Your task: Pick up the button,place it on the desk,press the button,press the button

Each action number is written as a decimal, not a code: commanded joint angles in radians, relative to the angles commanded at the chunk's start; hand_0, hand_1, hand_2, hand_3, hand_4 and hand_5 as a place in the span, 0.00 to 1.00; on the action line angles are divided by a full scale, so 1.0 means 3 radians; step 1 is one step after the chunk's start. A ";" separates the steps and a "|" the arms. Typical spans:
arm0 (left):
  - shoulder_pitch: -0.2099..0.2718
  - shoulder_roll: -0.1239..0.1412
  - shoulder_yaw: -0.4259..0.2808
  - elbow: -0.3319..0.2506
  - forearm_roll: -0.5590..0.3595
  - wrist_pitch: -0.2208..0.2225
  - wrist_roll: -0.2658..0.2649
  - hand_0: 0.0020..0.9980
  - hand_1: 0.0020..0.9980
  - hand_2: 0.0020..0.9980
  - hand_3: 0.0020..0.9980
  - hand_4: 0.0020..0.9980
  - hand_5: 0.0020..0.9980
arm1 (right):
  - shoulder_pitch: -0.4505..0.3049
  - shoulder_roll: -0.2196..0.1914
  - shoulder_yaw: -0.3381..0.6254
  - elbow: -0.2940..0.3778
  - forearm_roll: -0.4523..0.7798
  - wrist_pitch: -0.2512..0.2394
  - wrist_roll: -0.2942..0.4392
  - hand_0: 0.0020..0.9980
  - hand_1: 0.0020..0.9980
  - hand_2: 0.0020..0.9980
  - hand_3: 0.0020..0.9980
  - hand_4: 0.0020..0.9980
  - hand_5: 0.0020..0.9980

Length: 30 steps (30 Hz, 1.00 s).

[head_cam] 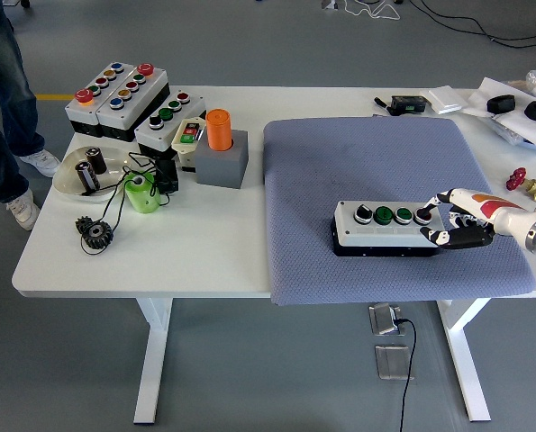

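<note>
A grey button box point(385, 229) with a black knob, two green buttons and a red button point(422, 215) lies on the blue-grey mat point(367, 153). My right hand point(443, 227) comes in from the right edge at the box's right end. One white finger rests its tip on the red button, while the black thumb is stretched out to the box's near right corner. The box sits flat on the mat. My left arm is out of view.
At the table's back left stand more button boxes point(119, 90), an orange cylinder point(219, 129) in a grey block, a bowl point(69, 175), a green cup point(141, 192) and black gears point(96, 234). Small parts point(520, 108) lie at the far right. A person's legs point(2, 90) show at the top left.
</note>
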 joint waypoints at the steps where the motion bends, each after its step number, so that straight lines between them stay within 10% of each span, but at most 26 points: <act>1: 0.0001 0.0000 -0.0002 0.0000 0.0003 0.0000 0.0001 0.66 0.72 0.75 0.53 0.32 0.95 | -0.0004 -0.0003 0.0020 0.0021 -0.0004 -0.0030 0.0012 0.16 0.00 0.07 0.69 0.64 0.49; 30: 0.0088 0.0000 0.0058 0.0000 0.0011 0.0002 0.0006 0.66 0.72 0.74 0.53 0.32 0.95 | 0.0004 0.0152 0.0031 0.0050 -0.0058 -0.0192 0.0023 0.16 0.00 0.07 0.70 0.64 0.49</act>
